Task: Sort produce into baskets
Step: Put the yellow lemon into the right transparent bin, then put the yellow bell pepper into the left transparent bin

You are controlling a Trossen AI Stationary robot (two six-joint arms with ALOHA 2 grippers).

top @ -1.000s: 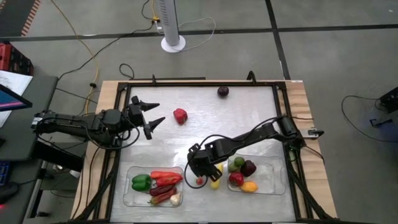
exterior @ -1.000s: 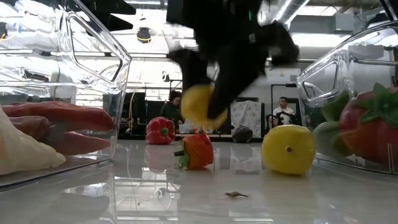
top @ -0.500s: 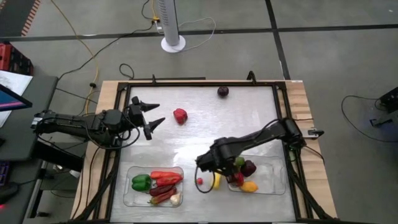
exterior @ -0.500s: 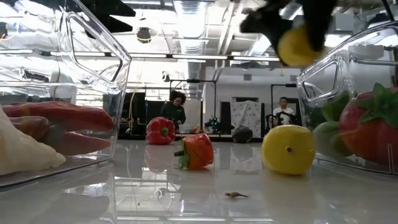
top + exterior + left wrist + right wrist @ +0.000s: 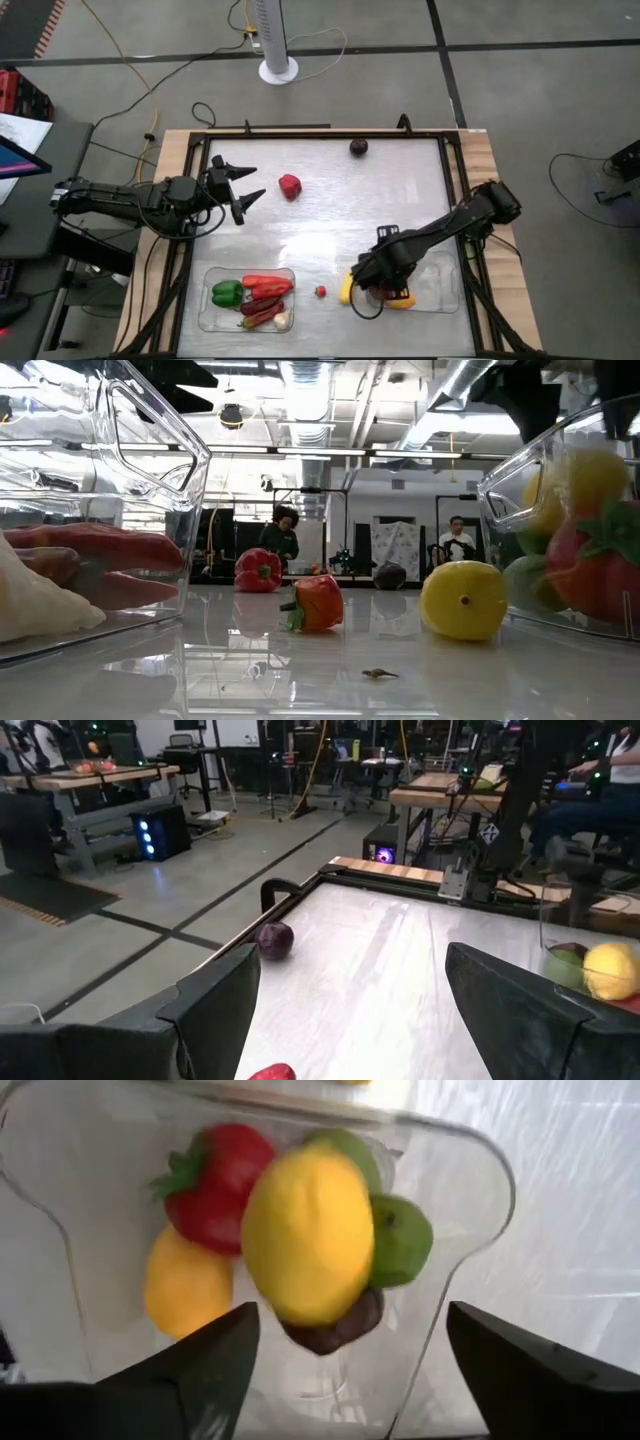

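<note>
Over the right basket: right end effector (image 5: 368,287) above the fruit pile, fingers spread wide.

Right wrist view: a lemon (image 5: 308,1232) sits between the open fingers, nothing gripping it; whether it has landed or is mid-drop, cannot tell. Beneath it lie a red strawberry (image 5: 213,1185), green pieces and a dark plum inside the right basket (image 5: 446,290). Just outside the basket's left wall, on the bench (image 5: 330,215), a second lemon (image 5: 346,291) lies near this end effector, long axis roughly up-table; judged the likely next pick, right arm nearer. Left end effector (image 5: 243,182) hovers open at the bench's left edge, empty; left basket (image 5: 205,300) holds vegetables.
</note>
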